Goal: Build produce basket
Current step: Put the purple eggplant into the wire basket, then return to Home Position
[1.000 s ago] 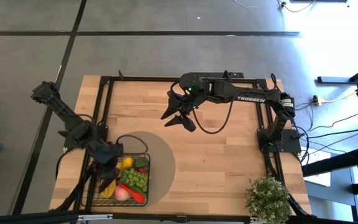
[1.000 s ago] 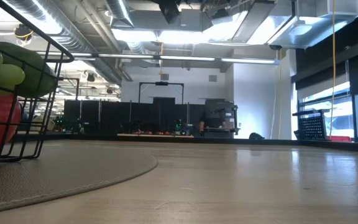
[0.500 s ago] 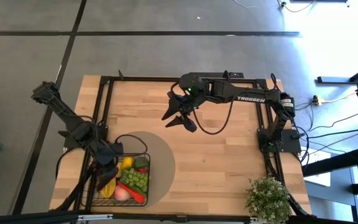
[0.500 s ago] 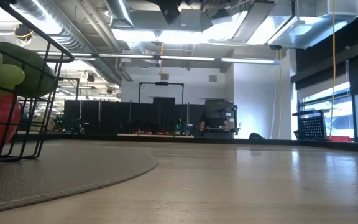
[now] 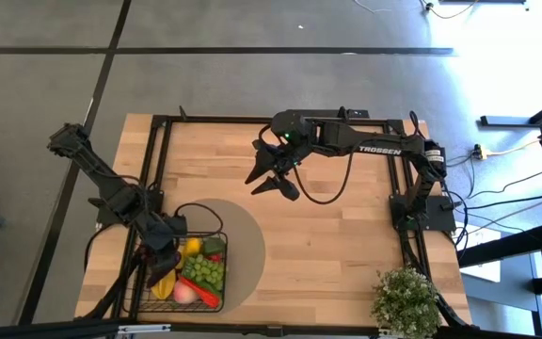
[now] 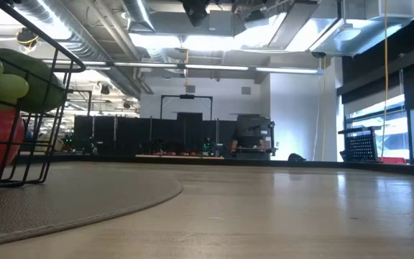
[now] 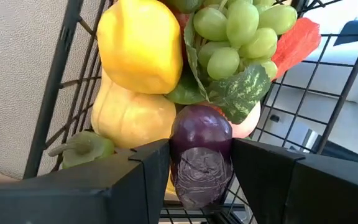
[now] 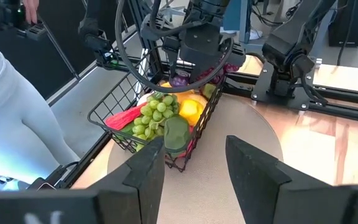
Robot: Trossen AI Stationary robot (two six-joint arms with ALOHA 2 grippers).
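The black wire basket (image 5: 222, 235) stands on the round tan mat (image 5: 245, 237) at the table's near left. In it lie green grapes (image 5: 205, 271), a yellow fruit (image 5: 192, 248), a red chili (image 5: 207, 296) and a pink peach (image 5: 184, 294). My left gripper (image 5: 161, 252) reaches down into the basket's left side and is shut on a purple eggplant (image 7: 201, 163). My right gripper (image 5: 269, 181) hangs open in the air over the table's far middle, nothing between its fingers. The low view shows only the basket's corner (image 6: 57, 80). My left gripper pinches the eggplant's two sides (image 7: 178, 163) between its two fingers (image 7: 148, 168). It comes from above, slanting down into the basket. The eggplant's far end sits among the yellow fruits and the grapes; whether it rests on them I cannot tell.
A bushy potted plant (image 5: 405, 299) stands at the near right corner. A black frame (image 5: 252, 121) runs around the table's edges. A dark cable (image 5: 200, 209) loops over the mat. A person in light clothes (image 8: 11, 118) stands beyond the table's near left edge.
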